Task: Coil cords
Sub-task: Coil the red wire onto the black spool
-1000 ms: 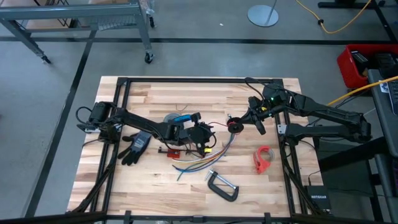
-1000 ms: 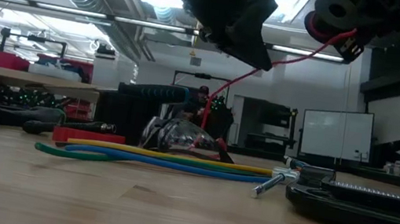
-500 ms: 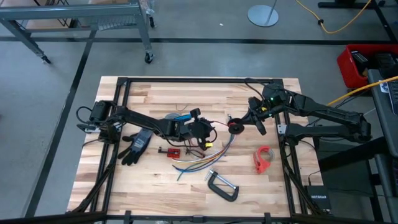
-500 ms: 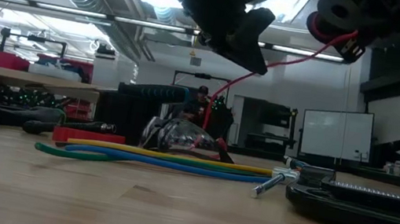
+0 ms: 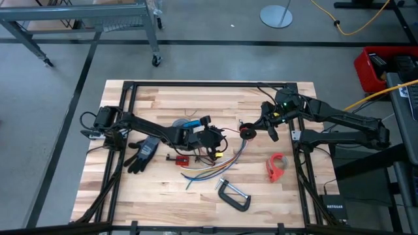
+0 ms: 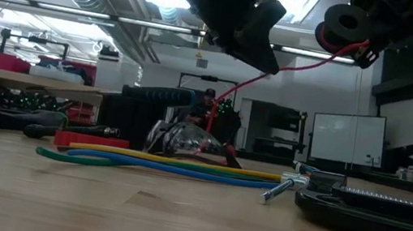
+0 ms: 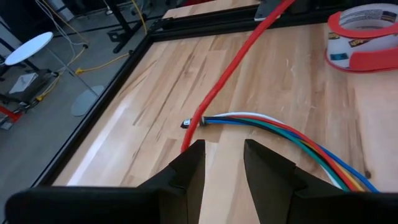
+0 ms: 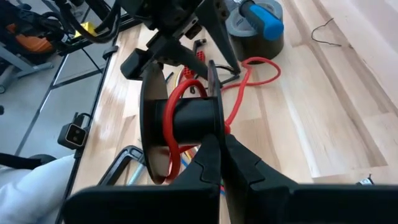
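A black spool point(image 8: 186, 121) wound with red cord is held up by my right gripper point(image 8: 221, 146) right of the table's middle point(image 5: 246, 132). The red cord point(image 7: 230, 68) runs down from it past my left gripper point(image 7: 224, 146), which hovers open above the table's middle point(image 5: 210, 138). The cord loops on the wood point(image 8: 261, 68). The bundle of coloured strands point(image 7: 280, 127) point(image 5: 209, 171) lies flat on the table, near side of my left gripper. A thin black wire point(image 8: 323, 28) lies on the far boards. My right gripper pinches one flange of the spool point(image 8: 210, 121) at its rim, between its two fingers. The spool is lifted clear of the table, its axis about level. The cord trails from its core toward the table. My left gripper: the red cord passes the outer side of one finger point(image 7: 189, 165); I cannot tell whether they touch.
A grey tape roll with a blue-handled tool point(image 5: 186, 124) sits far of my left gripper. A black glove point(image 5: 142, 153) lies left, a red tape dispenser point(image 5: 277, 166) right, and a C-clamp point(image 5: 234, 194) near the front edge. A small red part point(image 5: 177, 158) lies by the bundle.
My left gripper has shifted a little toward the table's far left and come part of the way back. The spool in my right gripper has dipped slightly. The coloured bundle has stayed where it was.
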